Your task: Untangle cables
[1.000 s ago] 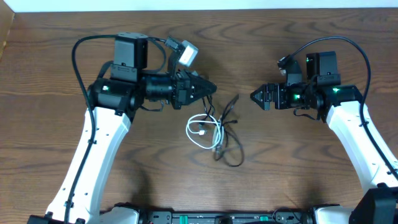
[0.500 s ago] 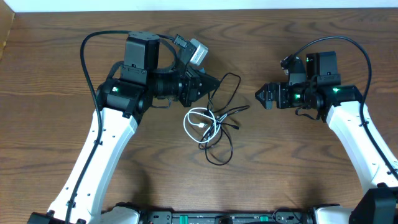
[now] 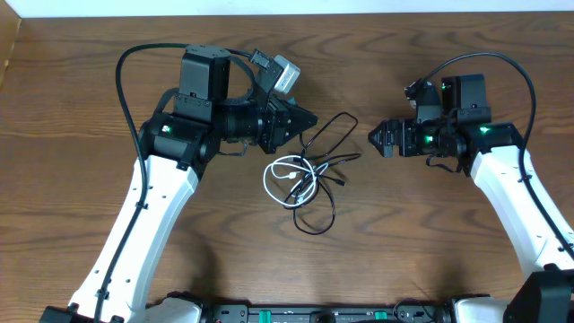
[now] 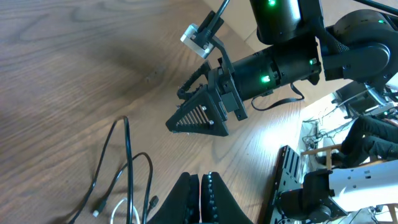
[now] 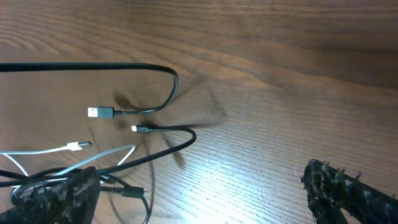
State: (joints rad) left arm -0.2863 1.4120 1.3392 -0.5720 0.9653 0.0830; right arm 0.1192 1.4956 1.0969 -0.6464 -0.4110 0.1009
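Now, the change: my left arm has shifted only slightly, still held high over the bench. A loop of the black cable has come out, reaching from the heap toward my right end effector.
Left end effector: clenched tight, tip right by the near end of that loop. Whether a strand is pinched in it I cannot tell; my wrist view shows nothing clear between the fingers.
Right end effector: released, jaws spread wide, hanging just off the loop's far bend and touching nothing.
White cable: still coiled mid-bench between my arms, the black one threaded through it.
Black cable, the rest: a second loop trails toward the near edge, drawn in closer than a second ago.
Against half a second ago: hardly a stir. The upper loop has sagged a touch and both arms sit where they were.
Right wrist view: two plugs on black cord lie free on the wood, the white plug just beside them.
Meaning for the task: the pull has opened the tangle up but not cleared it. The cords still cross at the coil, so I judge we're early.
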